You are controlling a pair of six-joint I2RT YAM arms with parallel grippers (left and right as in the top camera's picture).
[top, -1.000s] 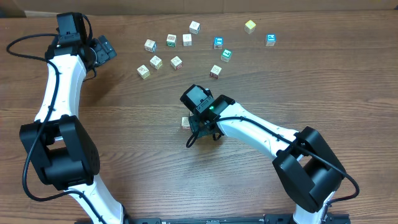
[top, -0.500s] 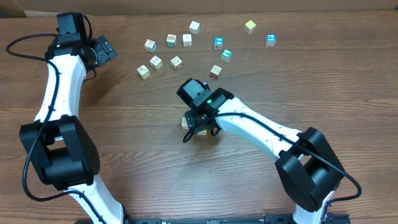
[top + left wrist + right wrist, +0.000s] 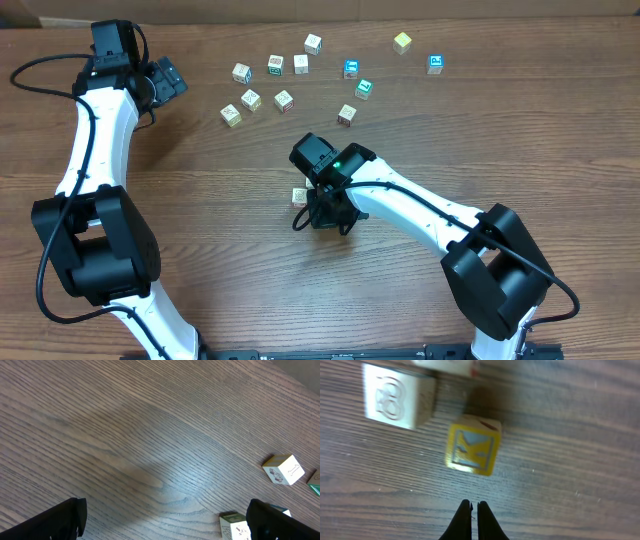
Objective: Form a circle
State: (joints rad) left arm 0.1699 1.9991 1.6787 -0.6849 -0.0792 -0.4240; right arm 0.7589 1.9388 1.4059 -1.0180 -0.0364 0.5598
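The circle shows only as a close clump of cubes by my right gripper (image 3: 322,212). In the right wrist view a yellow cube (image 3: 472,447) lies just ahead of the fingertips. A whitish cube (image 3: 395,396) sits beyond it to the left, and the red-marked edge of a white cube (image 3: 451,364) shows at the top. From overhead only two of the cubes show beside the arm. My right gripper (image 3: 471,505) is shut on nothing, a little short of the yellow cube. At the far left, my left gripper (image 3: 168,78) hangs open and empty.
Loose cubes are scattered in an arc across the far side of the table (image 3: 300,75), from a tan one (image 3: 231,115) to a teal-marked one (image 3: 435,64). The left wrist view shows my left gripper (image 3: 165,527) over bare wood, with four cubes (image 3: 283,468) (image 3: 234,527) to the right.
My right gripper has shut its jaws and drawn back slightly from the yellow cube. The left arm and the scattered cubes have not moved.
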